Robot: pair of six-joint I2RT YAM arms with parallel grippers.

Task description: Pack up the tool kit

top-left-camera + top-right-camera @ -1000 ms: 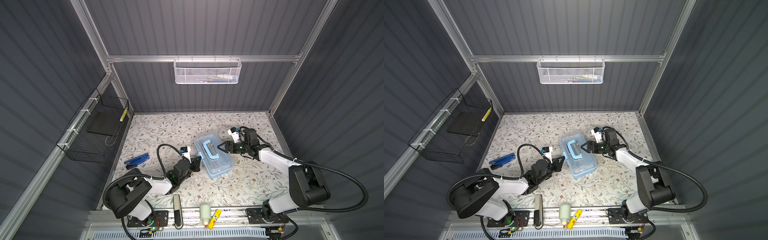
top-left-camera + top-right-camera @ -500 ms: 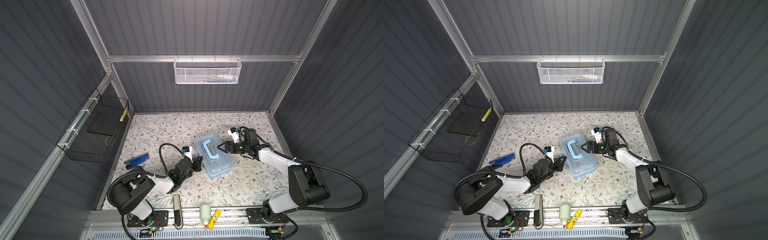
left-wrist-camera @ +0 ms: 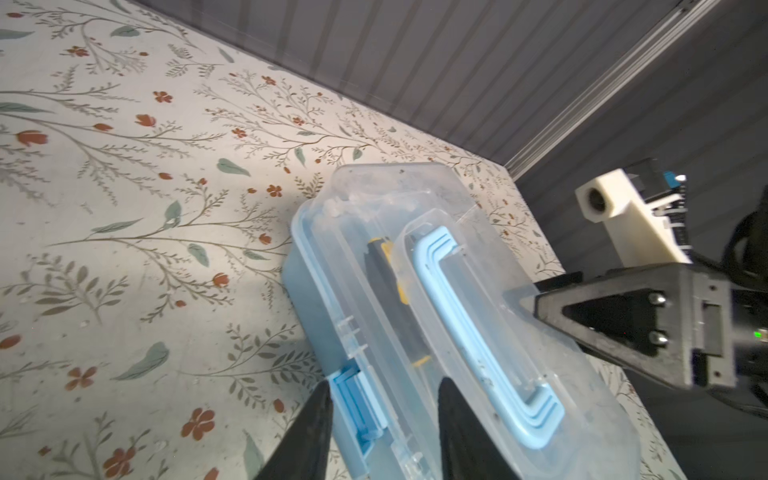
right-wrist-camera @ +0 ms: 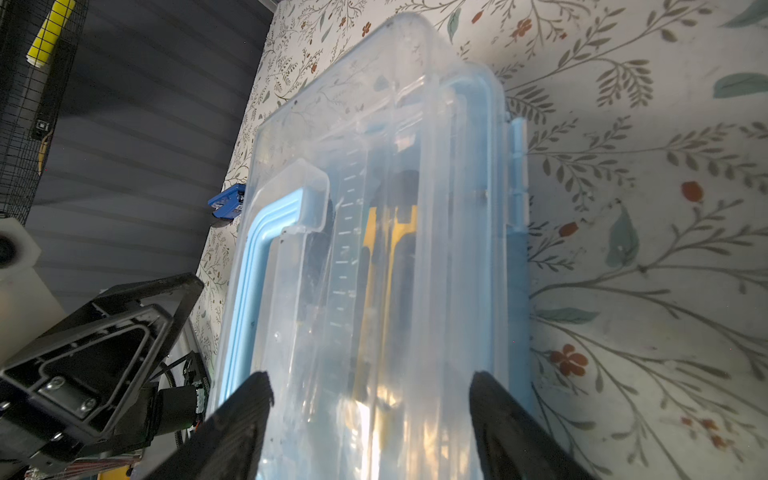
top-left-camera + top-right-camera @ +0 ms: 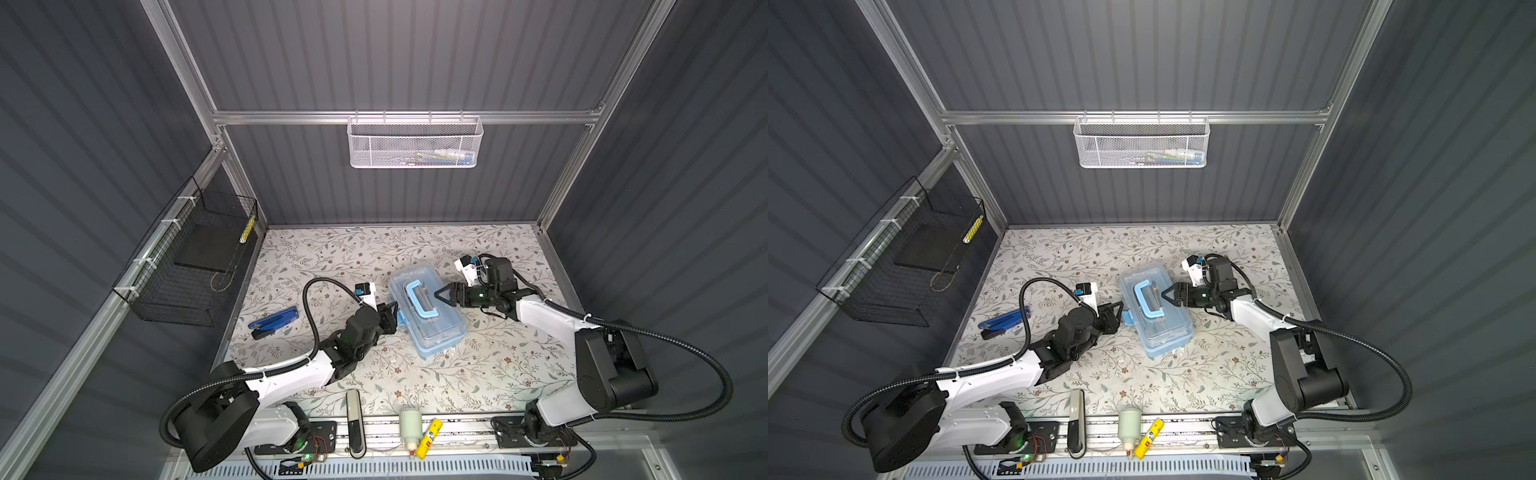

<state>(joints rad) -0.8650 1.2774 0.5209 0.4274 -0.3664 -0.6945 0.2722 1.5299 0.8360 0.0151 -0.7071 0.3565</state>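
The tool kit (image 5: 432,320) (image 5: 1163,328), a light-blue box under a clear lid, lies closed mid-mat with its blue handle (image 3: 465,316) folded flat. A black-and-yellow screwdriver (image 4: 390,249) shows through the lid. My left gripper (image 3: 384,395) (image 5: 394,318) is at the box's left side. Its jaws stand apart, with the blue latch (image 3: 357,399) between them. My right gripper (image 4: 370,386) (image 5: 440,296) reaches in from the right. It is open wide, with its fingertips over the lid beside the handle and nothing gripped.
A blue folding tool (image 5: 274,323) lies on the mat left of the left arm. A black wire basket (image 5: 195,266) hangs on the left wall and a white mesh basket (image 5: 415,141) on the back wall. A white bottle (image 5: 410,424) and a yellow tube (image 5: 430,432) sit on the front rail.
The left gripper's jaws were shut at the latch and have now parted. The right gripper and the box have stayed in place.
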